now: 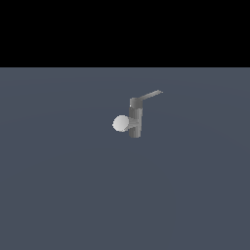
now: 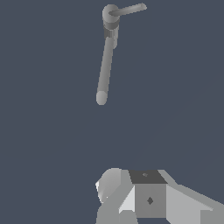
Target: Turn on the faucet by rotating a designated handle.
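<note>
**Faucet alone on open floor**

We see the faucet point(image 1: 135, 119) upright near the middle of a plain grey-blue floor point(image 1: 58, 195), open room all around it. Its handle point(image 1: 149, 95) juts from the top toward the exterior view's right. In the wrist view the gripper point(image 2: 144, 197) sits well apart from the faucet point(image 2: 105, 57); we cannot tell its jaws' state. We see no writing.

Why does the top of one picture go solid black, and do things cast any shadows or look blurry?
Exterior view: a flat black band sits above the grey floor, simply unrendered background; the faucet is soft-edged and low in detail, with no shadow visible. Wrist view: the handle and gripper show plain flat shading, no glare, no cast shadow.
</note>
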You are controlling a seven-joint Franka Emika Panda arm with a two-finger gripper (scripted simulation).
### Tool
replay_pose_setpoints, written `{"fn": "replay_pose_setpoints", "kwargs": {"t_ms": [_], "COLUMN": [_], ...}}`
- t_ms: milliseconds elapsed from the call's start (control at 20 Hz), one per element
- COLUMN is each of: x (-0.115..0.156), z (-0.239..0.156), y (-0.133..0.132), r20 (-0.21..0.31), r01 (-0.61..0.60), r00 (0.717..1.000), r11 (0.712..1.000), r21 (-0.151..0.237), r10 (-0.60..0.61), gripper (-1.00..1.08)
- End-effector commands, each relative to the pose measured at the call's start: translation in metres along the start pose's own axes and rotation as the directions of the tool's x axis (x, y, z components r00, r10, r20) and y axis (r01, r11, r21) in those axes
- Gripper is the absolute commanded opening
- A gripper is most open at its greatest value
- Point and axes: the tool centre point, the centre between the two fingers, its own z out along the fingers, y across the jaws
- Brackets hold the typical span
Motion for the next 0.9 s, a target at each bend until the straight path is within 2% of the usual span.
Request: {"fn": "replay_pose_setpoints", "kwargs": {"t_ms": [0, 300, 500, 650, 850], "x": [0.005, 0.028, 0.052, 0.073, 0.105], "z": [0.0, 0.002, 0.006, 0.01, 0.019], "y": [0.0, 0.0, 0.0, 0.001, 0.003], "r20": [0.0, 0.003, 0.008, 0.015, 0.028], "r01": [-0.019, -0.103, -0.19, -0.27, -0.384], "r00": [1.0, 0.995, 0.982, 0.963, 0.923], "r11": [1.0, 0.994, 0.981, 0.961, 0.92], "r21": [0.005, 0.027, 0.046, 0.062, 0.079], "r10": [0.019, 0.103, 0.19, 0.27, 0.383], "gripper": [-1.0, -1.0, -1.0, -1.0, -1.0]}}
